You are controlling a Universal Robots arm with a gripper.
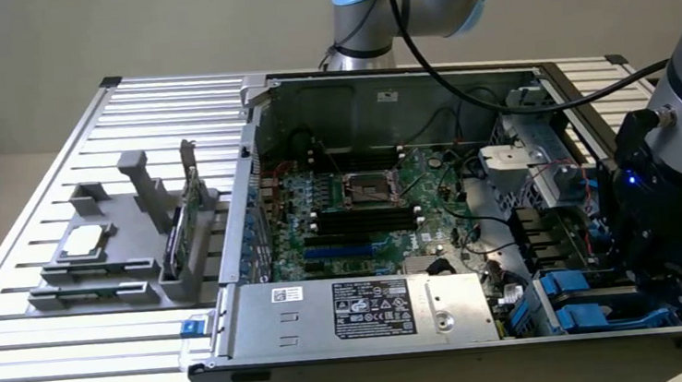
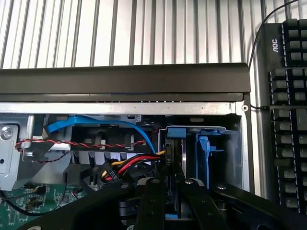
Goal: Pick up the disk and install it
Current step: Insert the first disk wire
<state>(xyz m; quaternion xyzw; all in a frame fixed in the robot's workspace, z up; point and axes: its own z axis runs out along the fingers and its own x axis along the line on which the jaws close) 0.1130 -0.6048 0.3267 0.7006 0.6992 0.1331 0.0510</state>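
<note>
Gripper (image 2: 168, 189) sits low in the drive bay corner of the open PC case (image 1: 308, 97), at the exterior view's right, near side. From outside, the arm's black wrist body (image 1: 664, 209) blocks most of that corner, so the grip itself is hidden there.

Wrist view: two black fingers (image 2: 152, 201) run close together, jaws nearly closed, clamped on a thin edge-on part between them. That part is the disk (image 2: 171, 158): dark edge with blue carrier frame at its end, standing on edge inside the bay. Its label and flat face are not visible, and its lower part is cut off behind the fingers. How far it is seated in the slot I cannot tell.

Just beside the disk: a blue plastic bracket (image 2: 204, 153) in the neighbouring slot, and a bundle of red/yellow/black power wires (image 2: 129, 165) on the other side. A blue SATA cable (image 2: 96, 123) loops across behind, and a twisted red-black wire pair (image 2: 72, 143) runs over the metal frame.

Exterior view: more blue carriers (image 1: 580, 304) in the near-right bay, partly hidden by the arm. Motherboard (image 1: 355, 208) in the middle, power supply (image 1: 364, 309) along the near edge. Grey fixture block (image 1: 124, 247) on the slatted desk (image 1: 84, 362) at the left, holding a small silver chip (image 1: 83, 239) and a thin green card (image 1: 194, 199) upright.

A keyboard (image 2: 288, 96) lies outside the case in the wrist view, cut off by the frame edge.
</note>
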